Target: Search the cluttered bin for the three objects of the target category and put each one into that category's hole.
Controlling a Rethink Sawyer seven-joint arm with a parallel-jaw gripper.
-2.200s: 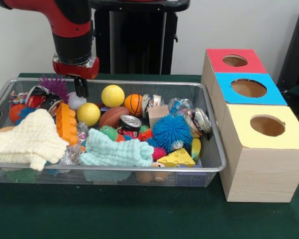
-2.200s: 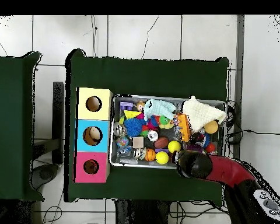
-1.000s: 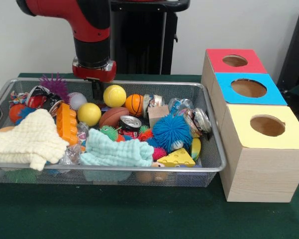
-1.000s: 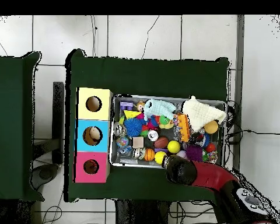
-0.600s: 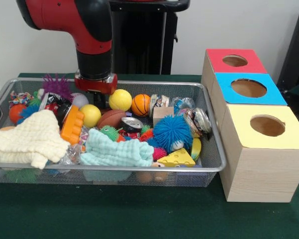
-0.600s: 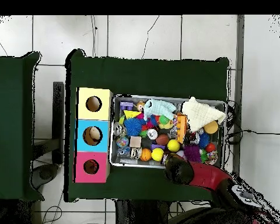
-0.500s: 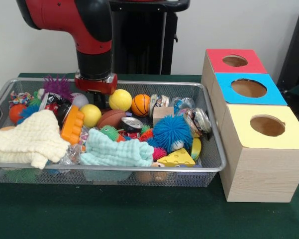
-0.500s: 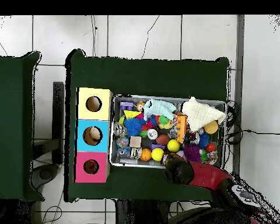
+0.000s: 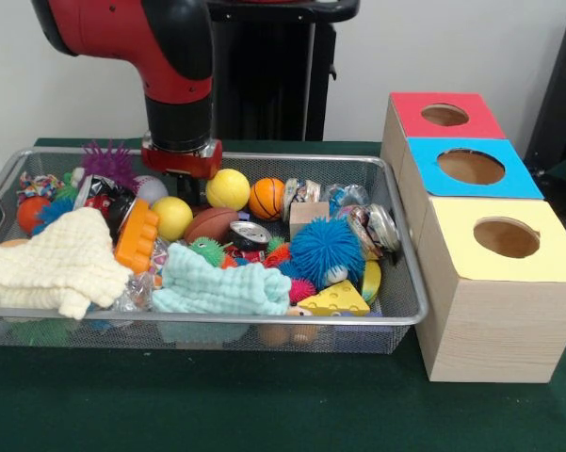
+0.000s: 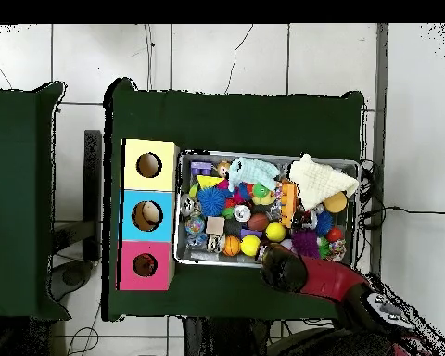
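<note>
A wire mesh bin (image 9: 407, 303) holds mixed toys. Near its back wall lie two yellow balls (image 9: 228, 188) (image 9: 171, 217), a small basketball (image 9: 266, 198), a brown football (image 9: 212, 223) and a white ball (image 9: 150, 188). My gripper (image 9: 185, 185) hangs from the red arm at the bin's back edge, low between the white ball and the upper yellow ball; its tips are hidden. In the overhead view the gripper (image 10: 278, 265) sits at the bin's lower rim beside a yellow ball (image 10: 250, 245). The red box (image 9: 445, 115), blue box (image 9: 469, 167) and yellow box (image 9: 505, 237) each have a round hole.
A cream cloth (image 9: 52, 264), an orange block (image 9: 134, 235), a mint cloth (image 9: 221, 287), a blue fuzzy ball (image 9: 325, 250), a cheese wedge (image 9: 332, 299) and cans (image 9: 381, 226) crowd the bin. In the overhead view the blue box (image 10: 147, 216) shows something pale in its hole.
The arm moved right along the bin's back edge and came lower. The orange block tilted and the upper yellow ball and basketball shifted right. Nothing has moved in the last half second.
</note>
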